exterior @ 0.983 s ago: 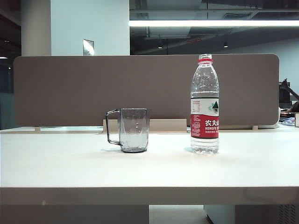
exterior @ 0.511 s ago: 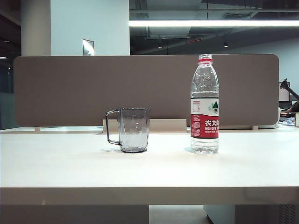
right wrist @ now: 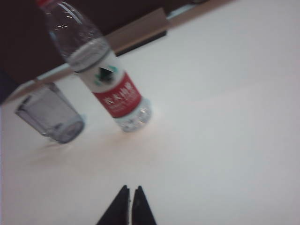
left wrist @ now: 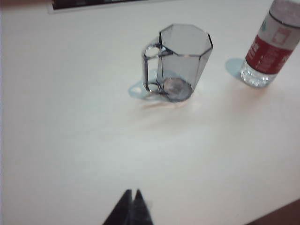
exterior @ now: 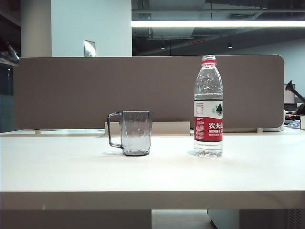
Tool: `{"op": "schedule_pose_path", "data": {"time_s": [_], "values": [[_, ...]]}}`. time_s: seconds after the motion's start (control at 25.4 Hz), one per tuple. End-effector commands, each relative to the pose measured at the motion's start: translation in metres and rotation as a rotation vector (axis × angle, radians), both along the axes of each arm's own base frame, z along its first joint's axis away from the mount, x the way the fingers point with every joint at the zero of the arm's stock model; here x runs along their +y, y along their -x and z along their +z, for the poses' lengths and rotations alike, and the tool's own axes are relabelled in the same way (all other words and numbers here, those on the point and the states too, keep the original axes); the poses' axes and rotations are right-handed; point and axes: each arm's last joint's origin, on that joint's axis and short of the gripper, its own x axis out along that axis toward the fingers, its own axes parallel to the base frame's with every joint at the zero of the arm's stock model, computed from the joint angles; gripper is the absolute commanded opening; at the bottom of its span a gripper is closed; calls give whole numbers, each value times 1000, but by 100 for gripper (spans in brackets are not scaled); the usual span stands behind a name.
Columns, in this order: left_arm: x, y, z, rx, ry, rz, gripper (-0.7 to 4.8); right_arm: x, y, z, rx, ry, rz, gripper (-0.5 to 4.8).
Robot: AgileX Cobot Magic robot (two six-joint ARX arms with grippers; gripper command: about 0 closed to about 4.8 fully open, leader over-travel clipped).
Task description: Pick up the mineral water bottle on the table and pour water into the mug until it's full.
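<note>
The mineral water bottle (exterior: 208, 107) stands upright on the table (exterior: 152, 176), right of centre, with its cap off and water up to the shoulder. The smoky-grey mug (exterior: 136, 132) stands upright to its left, handle turned away from the bottle, and looks empty. In the left wrist view my left gripper (left wrist: 132, 192) hangs shut and empty above bare tabletop, short of the mug (left wrist: 180, 61) and the bottle (left wrist: 272, 44). My right gripper (right wrist: 131, 188) is shut with only a hairline slit between the tips, holds nothing, and is well short of the bottle (right wrist: 101, 75) and mug (right wrist: 51, 119).
A brown partition panel (exterior: 147, 90) runs along the table's far edge. A dark blurred part (exterior: 7, 55), seemingly of the left arm, pokes in at the upper left edge of the exterior view. The table's thick front edge (exterior: 152, 199) faces the camera.
A dark blurred part has come into the exterior view at the upper left edge. The bottle and the mug have not moved.
</note>
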Motion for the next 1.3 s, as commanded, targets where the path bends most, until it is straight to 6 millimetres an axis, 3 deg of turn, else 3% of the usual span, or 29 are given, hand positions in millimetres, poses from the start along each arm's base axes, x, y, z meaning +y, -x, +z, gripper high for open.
{"op": "schedule_pose_path", "data": {"time_s": [0.04, 0.31, 0.43, 0.59, 0.75, 0.94, 0.98, 1.3], "values": [[0, 0, 5, -32, 13, -3, -1, -2, 5, 34, -160, 22, -49, 31], [-1, -1, 4, -24, 15, -15, -1, -4, 22, 97, -357, 314, -109, 31], [-1, -1, 4, -22, 15, -16, -1, -4, 23, 121, -340, 421, -99, 30], [-1, -1, 4, -23, 14, -15, -1, -3, 9, 147, -249, 512, -49, 33], [-1, -1, 4, -23, 15, -15, -1, 4, -17, 166, -233, 505, 98, 131], [-1, -1, 4, -24, 15, -15, -1, 16, -51, 163, -197, 498, 178, 141], [-1, -1, 4, -23, 15, -15, -1, 22, -65, 156, -169, 499, 208, 141], [-1, -1, 4, -22, 14, -15, -1, 53, -115, 109, -147, 499, 239, 149]]}}
